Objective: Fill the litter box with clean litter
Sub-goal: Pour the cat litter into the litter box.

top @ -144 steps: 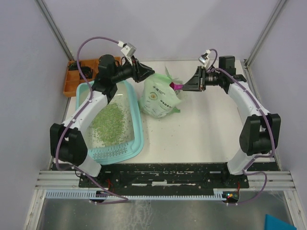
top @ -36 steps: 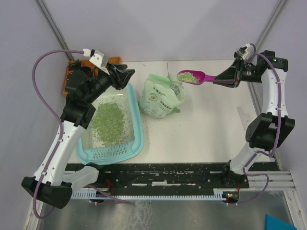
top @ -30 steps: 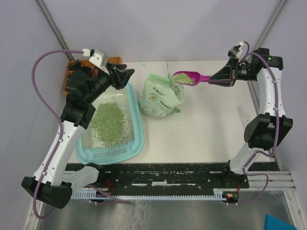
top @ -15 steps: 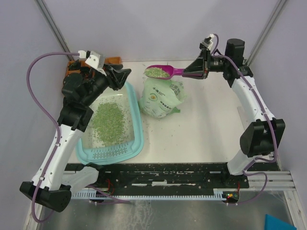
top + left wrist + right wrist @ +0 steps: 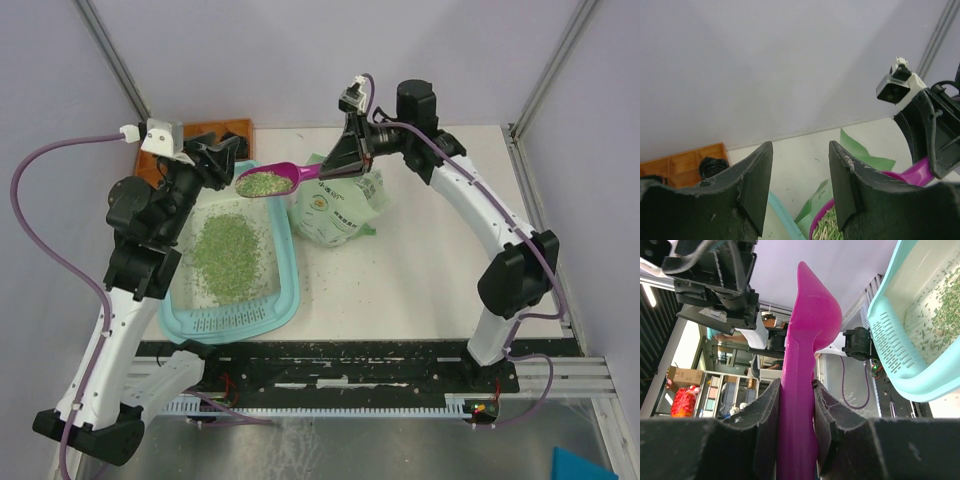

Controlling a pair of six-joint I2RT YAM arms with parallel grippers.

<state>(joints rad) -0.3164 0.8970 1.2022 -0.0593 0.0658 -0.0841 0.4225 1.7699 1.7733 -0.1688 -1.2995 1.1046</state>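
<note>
swinging over from the bag (image 5: 335, 212), right gripper (image 5: 343, 166) pinching the loaded scoop (image 5: 268, 182) now tops the litter box (image 5: 287, 298), ready to tip; left gripper (image 5: 224, 160) spread.

- Magenta scoop (image 5: 807, 315): bowl faces away from my right wrist camera; contents hidden.
- Litter box (image 5: 892, 345): cropped by that view's right edge.
- Orange tray (image 5: 205, 128): mostly behind my left gripper (image 5: 225, 162), seen from above.
- Bag (image 5: 335, 210): print too small to read.

The litter box (image 5: 235, 318) is light teal, with a perforated strip at one end. The litter (image 5: 225, 258) is mottled green. The scoop (image 5: 305, 173) is magenta, the bag (image 5: 335, 210) pale green with a printed round emblem, the tray (image 5: 215, 128) orange, the counter (image 5: 430, 260) white.
</note>
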